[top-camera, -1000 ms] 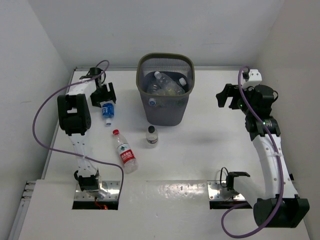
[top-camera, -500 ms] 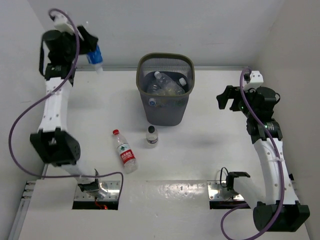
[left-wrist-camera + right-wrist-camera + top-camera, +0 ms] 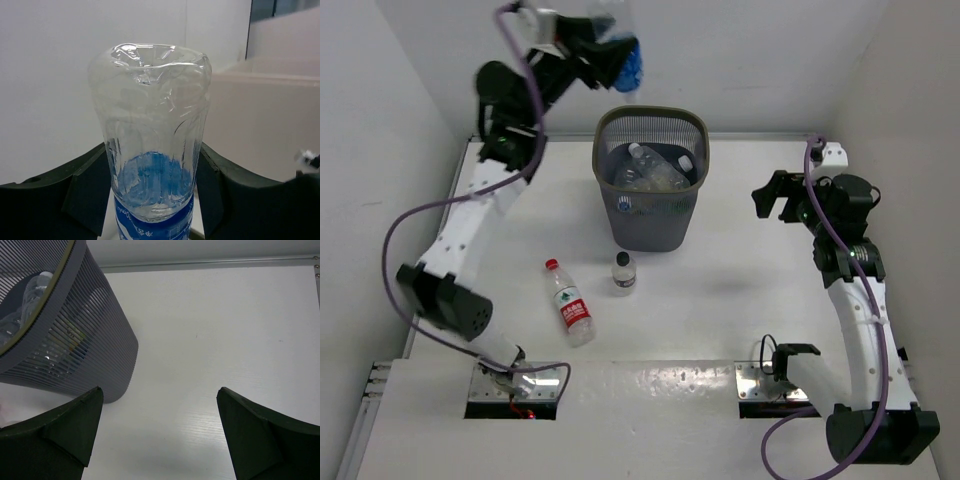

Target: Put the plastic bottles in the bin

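Note:
The dark grey mesh bin (image 3: 651,235) stands at the back middle of the table with several clear bottles (image 3: 650,168) inside; it also shows in the right wrist view (image 3: 75,345). My left gripper (image 3: 610,55) is raised high, just above and left of the bin's rim, and is shut on a clear blue-label bottle (image 3: 152,145), blurred in the top view (image 3: 625,58). A red-white label bottle (image 3: 569,303) lies on the table. A small black-capped bottle (image 3: 624,273) stands in front of the bin. My right gripper (image 3: 772,196) is open and empty, right of the bin.
White walls close in the table at the back and both sides. The arm bases and metal mounting plates (image 3: 768,382) sit at the near edge. A purple cable (image 3: 405,235) loops beside the left arm.
My left arm has lifted the blue-label bottle from the table at the back left, high up and then rightward toward the bin. The right arm has hardly moved.

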